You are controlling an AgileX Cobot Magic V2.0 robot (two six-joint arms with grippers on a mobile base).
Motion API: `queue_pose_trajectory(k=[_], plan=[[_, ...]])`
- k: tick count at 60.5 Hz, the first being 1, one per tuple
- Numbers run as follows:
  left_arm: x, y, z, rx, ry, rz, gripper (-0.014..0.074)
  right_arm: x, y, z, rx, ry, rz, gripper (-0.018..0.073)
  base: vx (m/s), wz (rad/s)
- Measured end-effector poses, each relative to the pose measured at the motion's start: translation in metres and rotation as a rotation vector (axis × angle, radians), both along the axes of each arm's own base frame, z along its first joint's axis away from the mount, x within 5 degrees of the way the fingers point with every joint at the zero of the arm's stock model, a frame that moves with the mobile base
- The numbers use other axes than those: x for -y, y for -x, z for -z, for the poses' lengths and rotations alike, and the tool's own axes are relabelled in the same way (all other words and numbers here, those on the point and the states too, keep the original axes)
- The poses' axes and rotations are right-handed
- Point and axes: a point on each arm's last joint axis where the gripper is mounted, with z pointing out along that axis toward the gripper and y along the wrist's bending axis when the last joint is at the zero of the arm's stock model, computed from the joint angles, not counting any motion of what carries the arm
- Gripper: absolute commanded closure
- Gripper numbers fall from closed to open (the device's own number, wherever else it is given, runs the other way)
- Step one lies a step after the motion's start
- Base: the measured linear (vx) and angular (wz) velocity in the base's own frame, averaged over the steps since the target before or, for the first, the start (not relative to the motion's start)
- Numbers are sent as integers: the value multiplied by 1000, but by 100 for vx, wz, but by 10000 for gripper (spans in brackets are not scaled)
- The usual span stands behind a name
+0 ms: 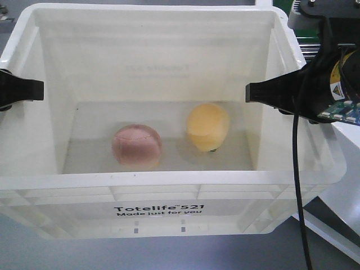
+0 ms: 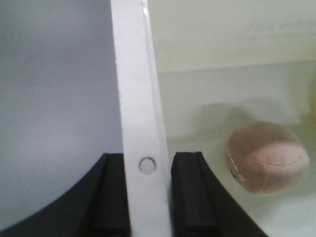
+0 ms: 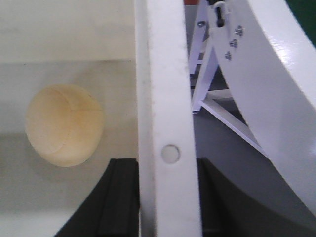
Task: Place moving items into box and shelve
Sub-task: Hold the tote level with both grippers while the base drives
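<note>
In the front view, the nearest thing is the front wall of the box, a large white tote of slightly translucent plastic with a ribbed rim and the black print "Totelife 521 Made just for you". On its smooth floor lie two soft balls with seams. The pink ball is round and sits on the left. The yellow ball is more egg-shaped and sits to the right, a little farther back and not touching the pink one. The left gripper reaches over the left rim and the right gripper over the right rim. A thin black cable hangs down by the right arm.

In the left wrist view, the two black fingers stand on both sides of the flat white rim and press against it, so this tool is clamped on the box wall. The rim has a small round hole. The pink ball rests inside, near the wall.

In the right wrist view, the fingers likewise squeeze the rim between them. The yellow ball lies inside the box. Outside it stands a glossy white frame on grey floor.
</note>
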Motion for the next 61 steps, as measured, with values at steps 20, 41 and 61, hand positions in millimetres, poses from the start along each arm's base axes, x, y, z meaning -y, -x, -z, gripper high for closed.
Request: queue_pose_trajectory(k=[20, 41, 61], plan=[[0, 0, 0, 0, 0, 0, 619, 0, 0, 0, 1, -1, 0, 484, -18, 70], [0, 0, 0, 0, 0, 0, 619, 0, 0, 0, 1, -1, -1, 484, -18, 71], [0, 0, 0, 0, 0, 0, 619, 0, 0, 0, 1, -1, -1, 484, -19, 72]])
